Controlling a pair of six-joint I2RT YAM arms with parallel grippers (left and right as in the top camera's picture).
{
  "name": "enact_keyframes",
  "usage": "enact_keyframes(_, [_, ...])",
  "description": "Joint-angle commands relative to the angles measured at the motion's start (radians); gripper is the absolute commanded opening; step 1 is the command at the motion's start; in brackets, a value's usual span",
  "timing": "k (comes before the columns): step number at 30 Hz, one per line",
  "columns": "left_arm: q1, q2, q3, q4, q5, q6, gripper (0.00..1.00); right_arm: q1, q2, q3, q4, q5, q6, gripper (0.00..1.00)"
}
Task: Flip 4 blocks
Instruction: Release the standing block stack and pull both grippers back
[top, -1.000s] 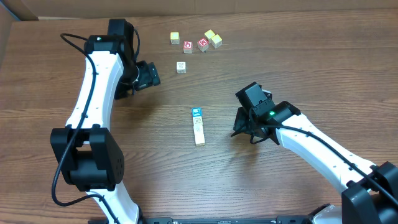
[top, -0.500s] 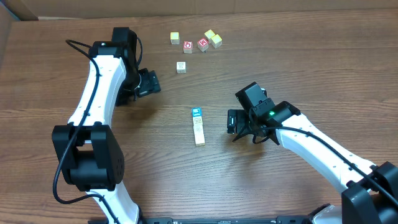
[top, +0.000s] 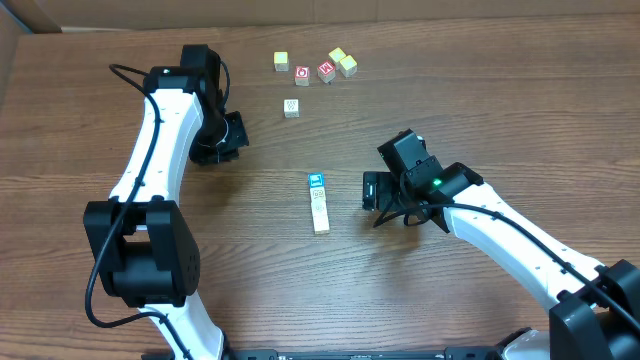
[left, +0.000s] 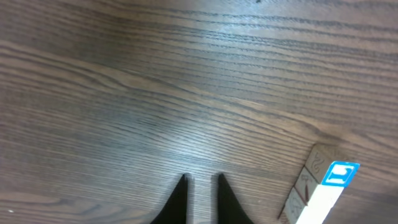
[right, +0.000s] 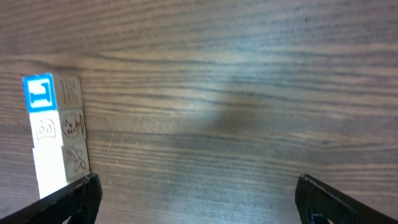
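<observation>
Right tool (right: 199, 191) spread wide and empty at 3 o'clock of the row of four blocks (top: 318, 203); left tool (left: 200, 188) clenched on nothing, out at 10 o'clock.
No block is gripped, so I judge the flipping largely left to do. The blue-faced block (top: 316, 181) caps the row's 12 o'clock end. Spare cubes (top: 326, 70) sit well apart at 12 o'clock, and nothing stands between the right tool and the row.

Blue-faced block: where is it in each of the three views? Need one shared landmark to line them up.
Overhead: blue-faced block sits mid-table, at the far end of a short row.
Left wrist: blue-faced block in the lower right corner.
Right wrist: blue-faced block at the left edge, upper half.
Shared landmark: the pale blocks lined up against it, running toward the bottom of every picture.
</observation>
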Motion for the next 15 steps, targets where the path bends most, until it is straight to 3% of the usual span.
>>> enact_keyframes(1, [-0.003, 0.011, -0.005, 0.001, 0.022, 0.026, 0.44, -0.001, -0.014, 0.004, 0.018, 0.045, -0.009, 1.00])
enact_keyframes(2, [-0.003, 0.011, -0.005, 0.001, 0.022, 0.026, 0.66, -0.001, -0.014, 0.004, 0.021, 0.064, -0.009, 1.00])
enact_keyframes(3, [-0.003, 0.011, -0.005, 0.001, 0.022, 0.026, 1.00, -0.001, -0.014, 0.004, 0.025, 0.087, -0.010, 1.00])
enact_keyframes(10, [-0.003, 0.011, -0.005, 0.002, 0.022, 0.026, 1.00, -0.001, -0.014, 0.004, 0.053, 0.243, -0.107, 1.00])
enact_keyframes(15, [-0.003, 0.011, -0.005, 0.002, 0.022, 0.026, 1.00, -0.001, -0.014, 0.004, 0.059, 0.253, -0.113, 1.00])
